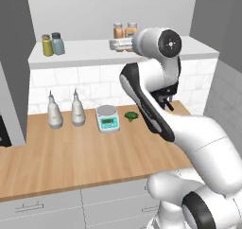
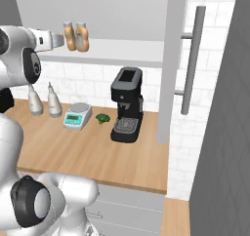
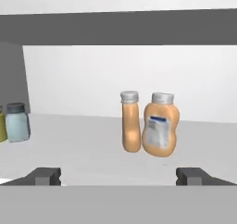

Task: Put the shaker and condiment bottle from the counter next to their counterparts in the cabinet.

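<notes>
On the white cabinet shelf (image 3: 83, 144) the slim orange condiment bottle (image 3: 131, 123) stands upright, touching or nearly touching the bigger bulging orange bottle (image 3: 160, 126) on its right. Both also show in the base views, slim bottle (image 1: 118, 30) and bulging bottle (image 1: 131, 29). At the shelf's left end the pale blue-grey shaker (image 3: 17, 122) stands beside the yellow-green shaker (image 3: 2, 123); the pair appears as shaker (image 1: 58, 43) and yellow-green shaker (image 1: 47, 45). My gripper (image 3: 119, 177) is open and empty, a little in front of the two orange bottles, level with the shelf edge (image 1: 115, 44).
On the wooden counter (image 1: 71, 162) stand two white bottles (image 1: 55, 112), a kitchen scale (image 1: 108, 118) and a piece of broccoli (image 1: 131, 115). A black coffee machine (image 2: 127, 106) sits at the counter's right end by a grey panel. A shelf board runs above the bottles.
</notes>
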Robot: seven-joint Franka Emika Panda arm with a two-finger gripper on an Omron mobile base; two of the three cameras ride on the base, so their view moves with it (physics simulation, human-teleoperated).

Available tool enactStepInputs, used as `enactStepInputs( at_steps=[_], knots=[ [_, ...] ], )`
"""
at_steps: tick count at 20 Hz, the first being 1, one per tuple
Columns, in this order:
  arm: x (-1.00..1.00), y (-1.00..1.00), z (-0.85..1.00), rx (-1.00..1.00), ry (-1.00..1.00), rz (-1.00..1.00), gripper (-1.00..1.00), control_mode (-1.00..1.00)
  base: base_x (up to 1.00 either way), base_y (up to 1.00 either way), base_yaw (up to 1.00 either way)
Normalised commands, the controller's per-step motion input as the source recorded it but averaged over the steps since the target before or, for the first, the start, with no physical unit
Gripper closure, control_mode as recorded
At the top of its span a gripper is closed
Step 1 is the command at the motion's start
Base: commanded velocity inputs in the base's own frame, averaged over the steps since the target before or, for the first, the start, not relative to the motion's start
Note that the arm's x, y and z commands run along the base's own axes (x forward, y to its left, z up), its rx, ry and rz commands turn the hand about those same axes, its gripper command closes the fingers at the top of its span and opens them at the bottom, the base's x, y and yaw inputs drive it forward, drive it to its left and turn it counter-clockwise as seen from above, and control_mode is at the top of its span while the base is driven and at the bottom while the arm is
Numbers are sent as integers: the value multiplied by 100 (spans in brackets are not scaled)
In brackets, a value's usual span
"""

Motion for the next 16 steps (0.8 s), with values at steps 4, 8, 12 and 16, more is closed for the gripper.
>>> enactStepInputs(
  at_steps=[4, 8, 12, 16],
  knots=[
    [-84, 0, 0, 3, 0, 0, -100, -100, 0, 0, 0],
    [-88, 0, 1, 3, -1, 0, -100, -100, 0, 0, 0],
    [-87, 0, 4, 3, -1, 0, -100, -100, 0, 0, 0],
    [-89, 0, 0, 3, 0, 0, -100, -100, 0, 0, 0]
  ],
)
